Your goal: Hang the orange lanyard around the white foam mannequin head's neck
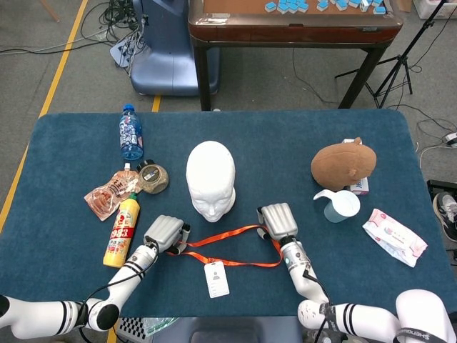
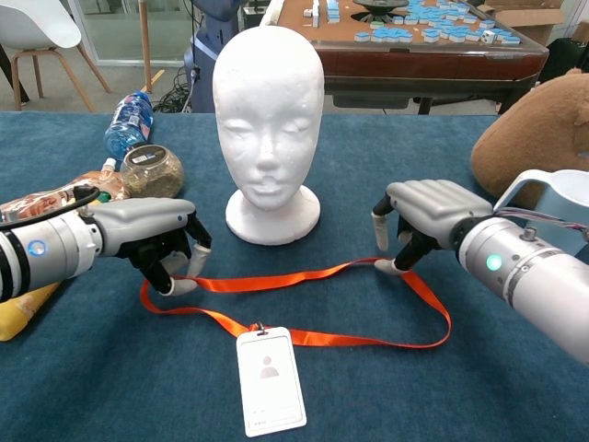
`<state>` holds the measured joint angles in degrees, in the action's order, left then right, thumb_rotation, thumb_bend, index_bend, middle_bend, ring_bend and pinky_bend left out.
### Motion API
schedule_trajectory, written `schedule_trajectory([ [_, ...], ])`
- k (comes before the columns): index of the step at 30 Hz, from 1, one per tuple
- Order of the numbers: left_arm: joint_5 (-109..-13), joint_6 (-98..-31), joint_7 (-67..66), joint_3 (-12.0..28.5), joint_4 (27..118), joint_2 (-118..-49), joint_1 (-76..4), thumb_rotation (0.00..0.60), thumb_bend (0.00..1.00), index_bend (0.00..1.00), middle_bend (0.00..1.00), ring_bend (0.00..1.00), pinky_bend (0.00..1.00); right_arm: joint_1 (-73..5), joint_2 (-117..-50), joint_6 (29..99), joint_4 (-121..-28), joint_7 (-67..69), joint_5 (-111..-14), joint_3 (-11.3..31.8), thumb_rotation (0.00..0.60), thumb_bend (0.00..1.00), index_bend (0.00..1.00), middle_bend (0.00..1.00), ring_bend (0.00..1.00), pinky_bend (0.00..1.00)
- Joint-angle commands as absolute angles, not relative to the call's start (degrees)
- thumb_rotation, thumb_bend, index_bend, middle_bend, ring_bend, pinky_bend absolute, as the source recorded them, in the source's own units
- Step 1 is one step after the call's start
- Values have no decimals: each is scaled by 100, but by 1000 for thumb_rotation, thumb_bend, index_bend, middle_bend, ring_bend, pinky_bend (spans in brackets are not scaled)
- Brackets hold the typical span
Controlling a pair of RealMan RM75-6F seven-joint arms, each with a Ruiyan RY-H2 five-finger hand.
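Left robot hand (image 2: 164, 247) sat low on the blue worktop (image 1: 64, 236), fingers curled down and pinching the left end of the orange lanyard (image 2: 304, 276) against the cloth. Right robot hand (image 2: 419, 216) was at the far strand of the same lanyard, fingertips (image 2: 386, 268) touching the strap near its right bend; fingers curled, but whether they actually clamped the strap could not be told. Lanyard lay flat in a long loop between the two robot hands, its white badge card (image 2: 270, 379) on the near side, closer to the left robot hand. White foam mannequin head (image 2: 268, 120) stood upright just beyond the lanyard, between and behind both robot hands, not touching the strap, neck bare. Beyond the left robot hand: yellow bottle (image 1: 122, 230), snack pouch (image 1: 107, 194), small jar (image 1: 152, 177), water bottle (image 1: 130, 132). Beyond the right robot hand: brown plush toy (image 1: 343, 163), pale blue cup (image 1: 341, 206), wipes packet (image 1: 394, 236).
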<state>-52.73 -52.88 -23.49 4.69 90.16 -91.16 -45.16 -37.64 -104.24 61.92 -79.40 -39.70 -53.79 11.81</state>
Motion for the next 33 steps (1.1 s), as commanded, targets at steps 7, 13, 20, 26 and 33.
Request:
schedule_trajectory([
  [7, -5313, -5286, -2339, 467, 9048, -9090, -4492, 600, 322, 622, 858, 877, 963, -3923, -10624, 6091, -7721, -4096, -5154, 1233, 600, 308, 573, 1000, 1000, 1000],
  [13, -5332, -5297, -2335, 470, 9067, -9079, -4475, 600, 322, 622, 858, 877, 963, -3973, -10673, 6057, -7661, -4108, -5057, 1240, 600, 323, 576, 1000, 1000, 1000],
  [20, -5339, -5292, -2344, 470, 9074, -9076, -4467, 600, 322, 622, 858, 877, 963, -4020, -10709, 6002, -7597, -4132, -4902, 1250, 600, 394, 591, 1000, 1000, 1000],
  [26, -5379, -5325, -2311, 478, 9108, -9062, -4437, 600, 322, 622, 858, 877, 963, -4025, -10675, 6010, -7669, -4040, -4949, 1221, 600, 403, 613, 1000, 1000, 1000],
  [33, -5718, -5499, -1843, 637, 9601, -8638, -4272, 600, 323, 622, 858, 877, 963, -3789, -10068, 6382, -8596, -3627, -5593, 1099, 600, 409, 619, 1000, 1000, 1000],
])
